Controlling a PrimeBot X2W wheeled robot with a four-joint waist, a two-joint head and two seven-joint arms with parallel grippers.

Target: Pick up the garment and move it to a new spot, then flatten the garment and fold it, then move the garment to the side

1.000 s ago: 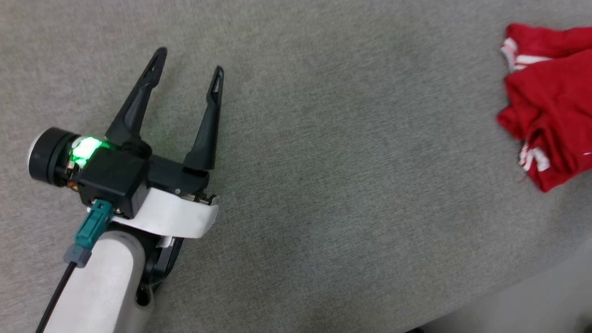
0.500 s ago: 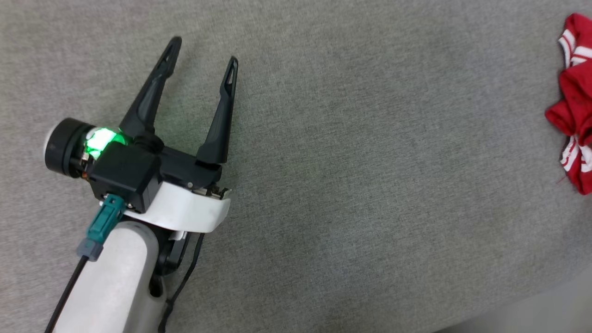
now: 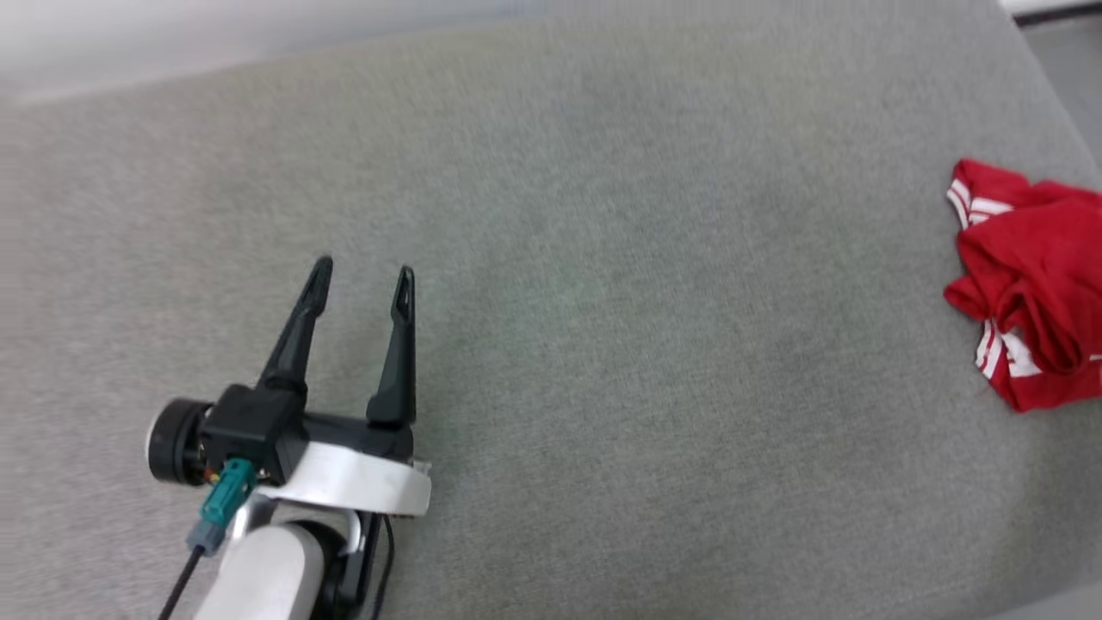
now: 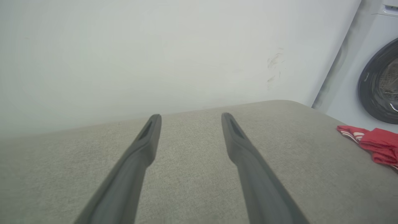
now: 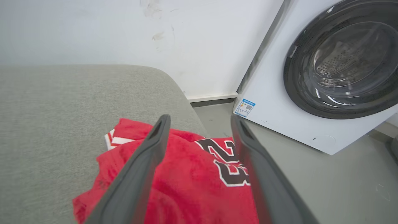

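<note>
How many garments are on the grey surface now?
1. The garment lies crumpled at the right end of the surface, ahead of the open right tool. Another could hide in its folds.

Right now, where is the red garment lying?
The garment lies crumpled at the right edge of the grey surface in the head view, far from the left gripper; the open right gripper points at it.

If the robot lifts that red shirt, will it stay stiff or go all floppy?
Probably floppy: the red shirt lies crumpled in soft folds on the grey surface, so it would likely droop when lifted. It looks like thin cloth, so probably light. Pushed, it would likely bunch up rather than roll.
</note>
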